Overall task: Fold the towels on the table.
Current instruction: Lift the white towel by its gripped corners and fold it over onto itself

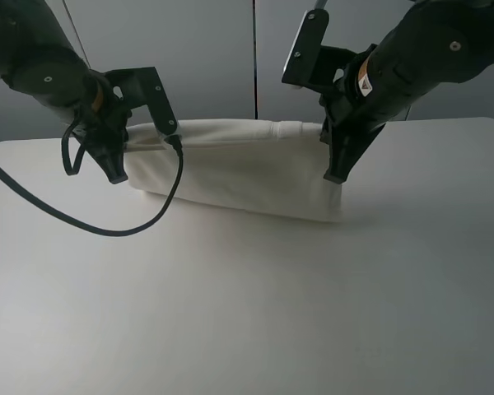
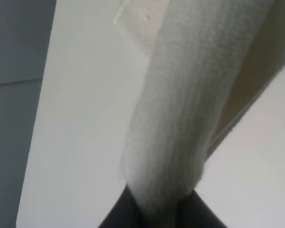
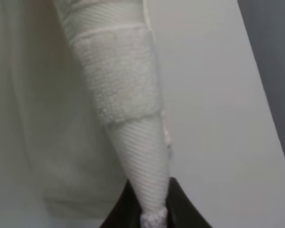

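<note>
Here the towel (image 1: pixel 239 169) is held across the upper middle of the frame, its ends pinched by the left end effector (image 1: pixel 118 169) and the right end effector (image 1: pixel 336 169), and a corner could be lost and the fold laid crooked on the counter (image 1: pixel 247 313) if pulled unevenly.

The towel (image 1: pixel 239 169) lay across the far half of the tabletop (image 1: pixel 247 313), running left to right. Its upper edge was lifted between the two arms and its lower part rested on the surface. The left pincer (image 1: pixel 118 174) gripped the towel's left end and the right pincer (image 1: pixel 334 176) gripped its right end, well apart from each other. A cable (image 1: pixel 107 230) hung from the left arm and looped down in front of the towel's left part. The near half of the tabletop lay before the towel, and wall panels (image 1: pixel 189 58) stood behind it.
</note>
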`<state>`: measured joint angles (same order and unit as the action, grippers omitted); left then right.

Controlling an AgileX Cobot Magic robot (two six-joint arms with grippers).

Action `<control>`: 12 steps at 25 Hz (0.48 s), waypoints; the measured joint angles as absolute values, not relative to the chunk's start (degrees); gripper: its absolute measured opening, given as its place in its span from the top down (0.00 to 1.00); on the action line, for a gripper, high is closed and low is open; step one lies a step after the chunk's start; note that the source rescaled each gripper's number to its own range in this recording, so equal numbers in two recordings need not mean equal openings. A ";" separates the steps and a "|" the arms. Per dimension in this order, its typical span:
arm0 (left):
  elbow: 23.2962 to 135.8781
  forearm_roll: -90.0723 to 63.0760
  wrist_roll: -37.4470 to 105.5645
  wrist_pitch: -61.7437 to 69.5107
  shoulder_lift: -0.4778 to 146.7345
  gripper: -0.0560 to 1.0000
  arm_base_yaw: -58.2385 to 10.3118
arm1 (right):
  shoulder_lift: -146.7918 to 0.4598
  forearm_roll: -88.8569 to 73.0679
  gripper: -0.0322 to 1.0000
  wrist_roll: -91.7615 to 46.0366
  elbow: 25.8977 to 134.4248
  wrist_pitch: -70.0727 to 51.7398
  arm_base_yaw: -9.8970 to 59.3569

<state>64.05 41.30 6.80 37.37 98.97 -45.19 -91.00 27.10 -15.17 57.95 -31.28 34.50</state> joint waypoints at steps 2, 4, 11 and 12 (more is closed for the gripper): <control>64.05 41.69 6.80 36.40 98.97 0.95 -44.96 | -91.93 27.70 0.92 -14.75 57.95 -30.99 34.22; 64.05 41.72 6.80 34.96 98.97 0.95 -44.61 | -93.26 27.81 0.92 -14.51 57.95 -30.99 33.90; 65.68 42.21 6.80 33.61 102.97 0.95 -44.40 | -96.18 30.45 0.92 -12.47 57.95 -29.71 33.42; 66.33 42.21 6.80 33.61 103.82 0.95 -44.40 | -96.28 30.83 0.92 -12.00 57.95 -29.28 33.22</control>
<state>66.33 42.21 6.80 33.61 103.82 -44.40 -96.28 30.83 -12.00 57.95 -29.28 33.22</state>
